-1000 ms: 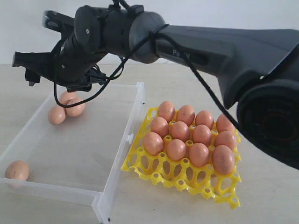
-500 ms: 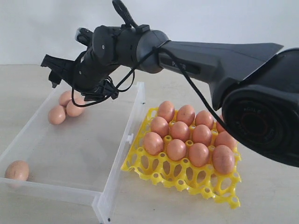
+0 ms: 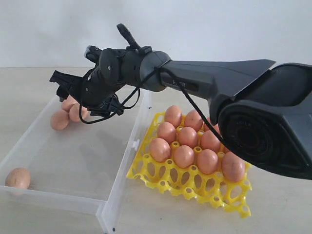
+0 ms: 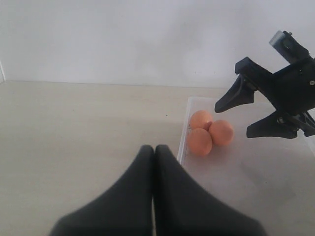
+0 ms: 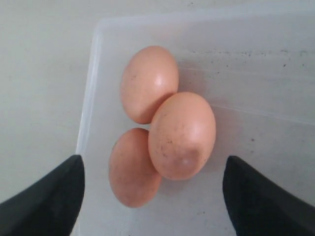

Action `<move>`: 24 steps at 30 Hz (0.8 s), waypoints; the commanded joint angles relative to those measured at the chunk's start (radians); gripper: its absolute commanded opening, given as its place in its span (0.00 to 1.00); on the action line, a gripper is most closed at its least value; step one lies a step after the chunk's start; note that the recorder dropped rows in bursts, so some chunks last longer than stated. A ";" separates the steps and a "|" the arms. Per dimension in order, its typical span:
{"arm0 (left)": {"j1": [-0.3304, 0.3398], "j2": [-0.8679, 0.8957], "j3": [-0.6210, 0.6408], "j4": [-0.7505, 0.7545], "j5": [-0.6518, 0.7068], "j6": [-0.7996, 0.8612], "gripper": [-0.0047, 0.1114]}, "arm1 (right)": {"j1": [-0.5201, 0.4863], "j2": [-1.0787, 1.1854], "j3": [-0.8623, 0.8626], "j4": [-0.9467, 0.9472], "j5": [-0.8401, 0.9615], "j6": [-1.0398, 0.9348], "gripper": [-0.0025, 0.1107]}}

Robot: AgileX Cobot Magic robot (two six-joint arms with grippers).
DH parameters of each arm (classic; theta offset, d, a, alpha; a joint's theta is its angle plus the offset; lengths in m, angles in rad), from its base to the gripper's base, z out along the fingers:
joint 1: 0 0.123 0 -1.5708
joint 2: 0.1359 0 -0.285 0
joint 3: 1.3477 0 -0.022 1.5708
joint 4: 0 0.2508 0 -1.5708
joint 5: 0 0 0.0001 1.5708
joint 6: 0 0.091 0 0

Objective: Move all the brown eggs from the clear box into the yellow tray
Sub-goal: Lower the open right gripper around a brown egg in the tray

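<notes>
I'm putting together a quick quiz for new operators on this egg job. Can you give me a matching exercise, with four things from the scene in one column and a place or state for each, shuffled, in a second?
Column 1
1. right gripper
2. left gripper
3. lone egg
4. yellow tray

Column 2
A. front row of cups empty, the other rows filled
B. jaws shut, outside the clear box
C. jaws open, above the three clustered eggs
D. by itself in a corner of the clear box

Pairs: 1-C, 2-B, 3-D, 4-A
</notes>
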 commanded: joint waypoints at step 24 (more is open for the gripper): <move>0.001 0.003 -0.004 -0.005 0.000 0.001 0.00 | -0.003 0.112 -0.128 -0.012 0.011 -0.057 0.62</move>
